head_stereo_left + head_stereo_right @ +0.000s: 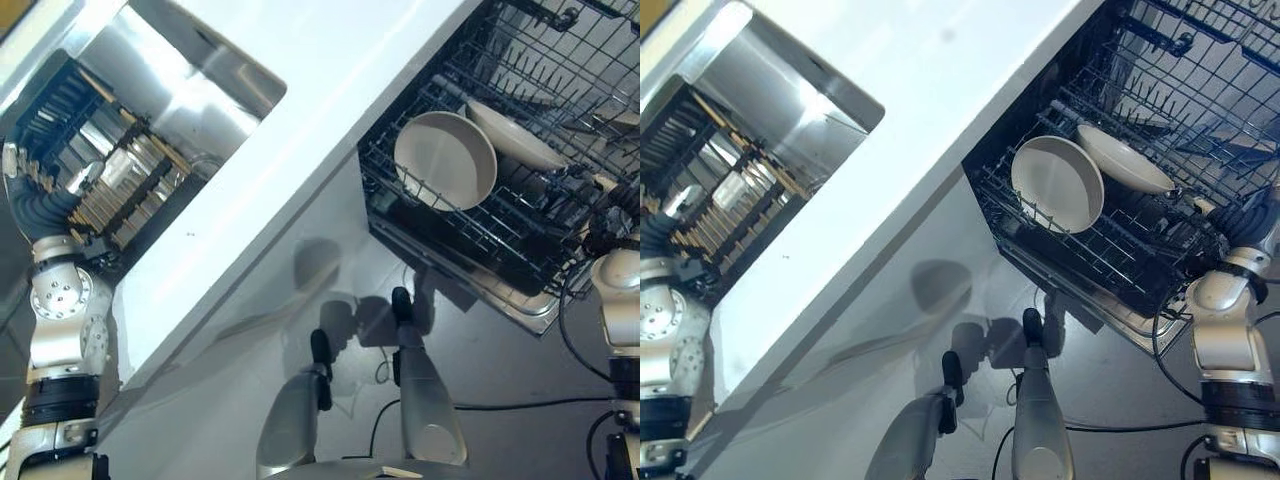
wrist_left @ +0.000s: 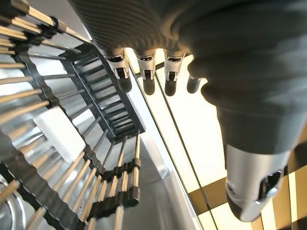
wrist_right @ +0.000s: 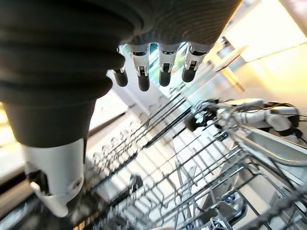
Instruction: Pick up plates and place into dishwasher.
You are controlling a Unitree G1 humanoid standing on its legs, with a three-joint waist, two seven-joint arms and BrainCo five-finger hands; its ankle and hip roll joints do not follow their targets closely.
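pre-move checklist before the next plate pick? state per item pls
1. Left hand free: ok, fingers straight, holding nothing, above the drying rack.
2. Right hand free: ok, fingers straight, nothing held, over the dishwasher rack.
3. Plates already loaded: ok, round plate lies tilted in the rack, second plate leans behind it.
4. Free slots in the dishwasher rack: ok, open tines show past the two plates.
5. Next plate to pick: cannot tell, none clearly visible in the drying rack by the sink.
6. Countertop path between the racks: ok, nothing in the way.
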